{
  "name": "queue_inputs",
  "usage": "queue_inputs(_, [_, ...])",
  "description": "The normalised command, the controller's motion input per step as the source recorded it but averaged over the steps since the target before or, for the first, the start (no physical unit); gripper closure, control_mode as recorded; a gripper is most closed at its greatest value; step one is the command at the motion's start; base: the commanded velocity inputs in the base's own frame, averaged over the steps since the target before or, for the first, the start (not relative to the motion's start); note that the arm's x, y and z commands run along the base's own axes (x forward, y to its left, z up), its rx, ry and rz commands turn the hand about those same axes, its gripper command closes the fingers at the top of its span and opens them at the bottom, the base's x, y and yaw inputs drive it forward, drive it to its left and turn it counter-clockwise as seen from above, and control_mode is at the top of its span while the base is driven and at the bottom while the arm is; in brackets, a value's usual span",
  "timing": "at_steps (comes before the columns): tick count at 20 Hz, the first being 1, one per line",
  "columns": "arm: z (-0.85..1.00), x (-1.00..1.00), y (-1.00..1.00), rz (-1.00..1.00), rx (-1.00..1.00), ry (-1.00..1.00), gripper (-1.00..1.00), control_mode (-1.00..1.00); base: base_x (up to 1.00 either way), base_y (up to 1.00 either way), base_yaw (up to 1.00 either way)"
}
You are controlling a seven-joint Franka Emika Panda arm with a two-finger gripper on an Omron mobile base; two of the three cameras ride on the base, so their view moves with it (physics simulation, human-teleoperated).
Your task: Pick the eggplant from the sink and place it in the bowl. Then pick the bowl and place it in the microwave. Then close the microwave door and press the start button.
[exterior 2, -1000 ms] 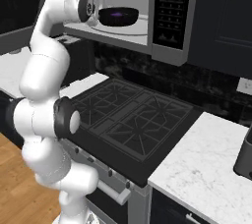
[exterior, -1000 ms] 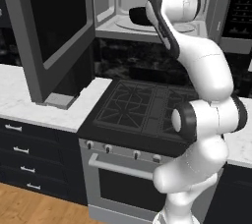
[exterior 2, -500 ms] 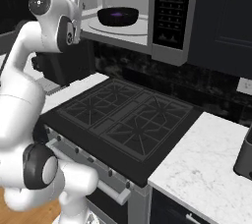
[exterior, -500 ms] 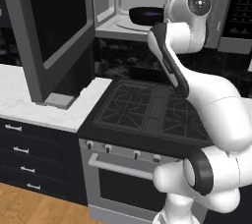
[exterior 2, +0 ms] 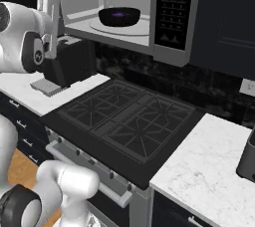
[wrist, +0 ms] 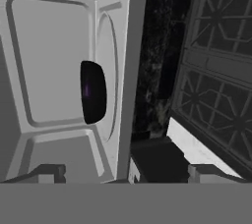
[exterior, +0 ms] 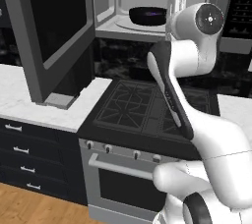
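door [exterior: 54, 31]: microwave door hangs wide open at 9 o'clock in the left base view, dark glass window in a grey frame, lower corner over the white table [exterior: 29, 102].
table: pale marble, runs along 9 o'clock of the stove; a second stretch sits at 4 o'clock in the right base view.
drawers [exterior: 24, 159]: dark fronts with light handles, under the table at 8 o'clock in the left base view.
stove [exterior: 142, 112]: black gas cooktop, centre of both base views, directly below the microwave; knobs and oven handle along its front edge.
microwave [exterior 2: 124, 12]: pale grey cavity open at 12 o'clock, round turntable on the floor.
bowl [exterior: 147, 14]: black, upright on the turntable inside the cavity, apart from the pincer.
eggplant [exterior 2: 118, 15]: only a purple glint inside the bowl; shape too small to tell.
pincer [exterior: 176, 2]: open, nothing between the fingers; fingers point forward, just outside the cavity at 3 o'clock of the bowl in the left base view, at 10 o'clock in the right base view.
hand view: rolled sideways; cavity at 9 o'clock with the bowl seen edge-on, stove grates at 3 o'clock, both finger tips at 6 o'clock set well apart.
control strip [exterior 2: 172, 7]: dark panel with buttons, at 3 o'clock of the cavity in the right base view.
dark jug [exterior 2: 247, 159]: on the table at 3 o'clock edge of the right base view, cut off by the frame.
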Motion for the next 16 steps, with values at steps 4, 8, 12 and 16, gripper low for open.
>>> queue_inputs(4, [-0.12,-1.0,0.52,-0.01,0.0,-0.03,-1.0,-1.0,0.0,0.0,0.0])
queue_inputs(8, [-0.36,-1.0,0.66,-0.02,0.0,-0.24,-1.0,-1.0,0.0,0.0,0.0])
queue_inputs(12, [-0.37,-1.0,0.78,-0.04,0.0,-0.15,-1.0,-1.0,0.0,0.0,0.0])
queue_inputs(16, [-0.48,-1.0,0.77,-0.06,0.0,-0.13,-1.0,-1.0,0.0,0.0,0.0])
